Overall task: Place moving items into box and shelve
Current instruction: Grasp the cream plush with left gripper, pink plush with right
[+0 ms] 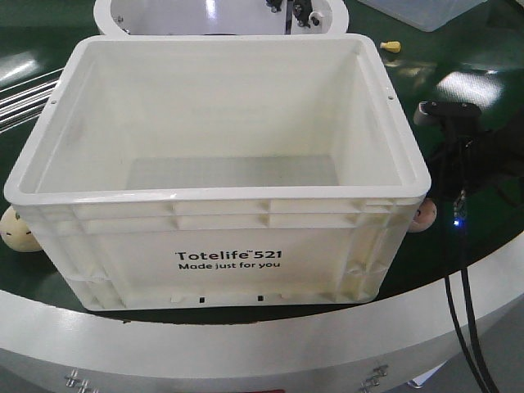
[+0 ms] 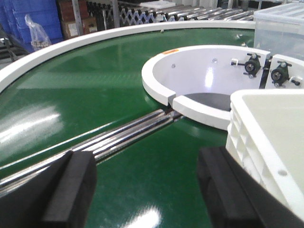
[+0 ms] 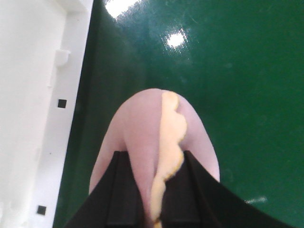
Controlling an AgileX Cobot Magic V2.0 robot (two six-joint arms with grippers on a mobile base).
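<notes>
The box (image 1: 221,262), a large white tote printed "Totelife 521", stands empty on the green belt. A pale yellow-tan item (image 1: 16,230) lies on the belt against the box's front left corner. A pinkish item with a yellow seam (image 3: 142,128) lies just right of the box wall (image 3: 38,95); it also peeks out at the box's right corner (image 1: 424,214). My right gripper (image 3: 156,190) is shut on it, with the black fingers (image 3: 126,190) pinching its ridge. My left gripper (image 2: 147,190) hangs open over bare belt, left of the box corner (image 2: 266,137).
Chrome rails (image 2: 128,135) cross the belt ahead of the left gripper. A white inner ring (image 2: 190,71) with bearings sits behind the box. A small yellow peg (image 1: 391,47) lies at the back right. A clear bin (image 1: 426,10) stands beyond. My right arm's cables (image 1: 463,311) hang over the belt edge.
</notes>
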